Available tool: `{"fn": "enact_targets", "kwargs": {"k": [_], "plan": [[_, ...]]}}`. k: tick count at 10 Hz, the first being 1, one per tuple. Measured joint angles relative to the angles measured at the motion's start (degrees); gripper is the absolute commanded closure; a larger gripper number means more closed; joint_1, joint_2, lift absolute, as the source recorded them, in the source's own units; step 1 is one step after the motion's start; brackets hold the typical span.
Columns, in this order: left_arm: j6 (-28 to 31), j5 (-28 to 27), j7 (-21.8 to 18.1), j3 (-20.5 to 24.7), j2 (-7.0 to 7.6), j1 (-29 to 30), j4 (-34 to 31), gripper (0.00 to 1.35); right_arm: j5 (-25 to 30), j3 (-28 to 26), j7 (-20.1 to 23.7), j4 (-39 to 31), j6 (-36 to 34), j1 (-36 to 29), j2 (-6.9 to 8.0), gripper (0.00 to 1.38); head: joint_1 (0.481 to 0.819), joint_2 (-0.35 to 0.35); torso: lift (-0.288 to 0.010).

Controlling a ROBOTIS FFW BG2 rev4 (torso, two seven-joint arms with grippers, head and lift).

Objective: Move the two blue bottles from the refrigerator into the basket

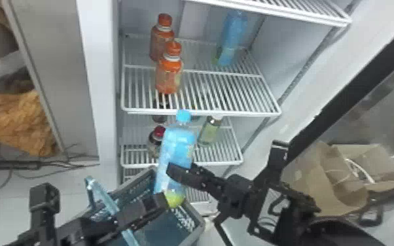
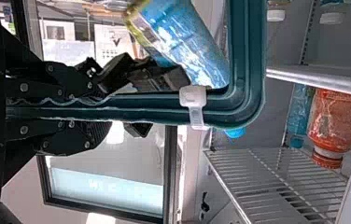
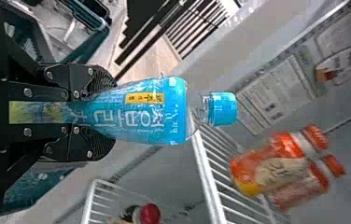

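A blue bottle (image 1: 178, 144) stands slightly tilted over the back of the basket (image 1: 188, 217), its cap up. My right gripper (image 1: 173, 171) is clamped on its lower part; in the right wrist view the gripper (image 3: 96, 112) has a finger on each side of the bottle (image 3: 141, 114). My left gripper (image 1: 155, 206) is at the basket. The left wrist view has this gripper (image 2: 110, 106) closed around the teal basket handle, the held bottle (image 2: 183, 37) just beyond it. Another blue bottle (image 1: 232, 37) stands at the back right of the upper refrigerator shelf.
Two orange bottles (image 1: 169, 77) stand on the left of the upper shelf (image 1: 219, 95). Below are a green bottle (image 1: 209, 131) and a dark bottle with a red cap (image 1: 158, 135). The refrigerator door edge and brown paper bags (image 1: 340, 176) lie to the right.
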State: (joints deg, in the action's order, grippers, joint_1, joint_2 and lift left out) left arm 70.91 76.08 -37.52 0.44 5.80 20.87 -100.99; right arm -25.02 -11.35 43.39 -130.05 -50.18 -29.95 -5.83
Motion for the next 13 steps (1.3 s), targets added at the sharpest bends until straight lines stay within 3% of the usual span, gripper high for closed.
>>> {"fn": "enact_targets", "kwargs": {"k": [4, 5, 7, 8, 13], "plan": [[-0.2, 0.1, 0.0, 0.0, 0.0, -0.3, 0.4, 1.2, 0.3, 1.5, 3.0, -1.1, -5.0, -0.2, -0.7, 1.28, 0.695, -0.242, 0.008], [-0.2, 0.1, 0.0, -0.1, 0.0, -0.3, 0.4, 1.2, 0.7, 1.8, 3.6, -1.3, -6.4, -0.4, -0.9, 1.14, 0.695, -0.239, 0.008], [-0.3, 0.1, 0.0, -0.1, -0.01, -0.3, 0.4, 1.2, 1.8, 2.0, 4.2, -1.5, -8.9, -0.7, -1.16, 0.26, 0.695, -0.241, 0.007], [-0.3, 0.1, 0.0, -0.1, -0.02, -0.3, 0.4, 1.2, 2.3, 1.9, 4.3, -1.5, -9.6, -0.7, -1.26, 0.07, 0.695, -0.245, 0.007], [-0.3, 0.1, 0.0, -0.1, 0.01, -0.3, 0.4, 1.2, 1.2, 1.4, 4.3, -0.4, -8.6, -1.0, -1.28, 0.13, 0.695, -0.251, 0.005]]}}
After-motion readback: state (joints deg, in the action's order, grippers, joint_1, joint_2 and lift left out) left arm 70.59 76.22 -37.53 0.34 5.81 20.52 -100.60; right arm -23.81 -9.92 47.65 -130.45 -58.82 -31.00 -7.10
